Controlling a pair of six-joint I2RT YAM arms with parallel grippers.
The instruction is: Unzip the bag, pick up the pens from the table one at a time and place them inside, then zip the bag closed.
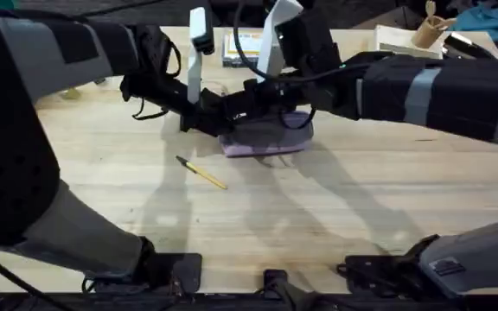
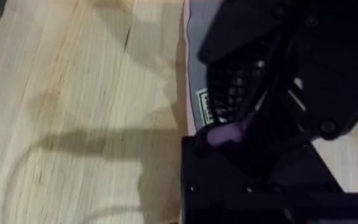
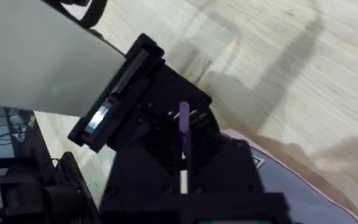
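Your table (image 1: 361, 199), a broad butcher-block top of joined planks, carries both arms reaching in from either side to meet over the bag (image 1: 266, 138). The grey pouch with its lilac-pink edging lies past the middle of the table, partly covered by the two black wrists. Your left gripper (image 1: 210, 117) comes in from the left and sits at the bag's left end; your right gripper (image 1: 253, 108) crosses from the right and sits over the same end, the two nearly touching. In the right wrist view a thin purple zipper pull (image 3: 184, 127) stands pinched between the right gripper's closed-in fingers. Your left gripper is pressed together. A yellow pen (image 1: 201, 173) with a dark tip lies bare on the wood, near the bag on your side and left of it.
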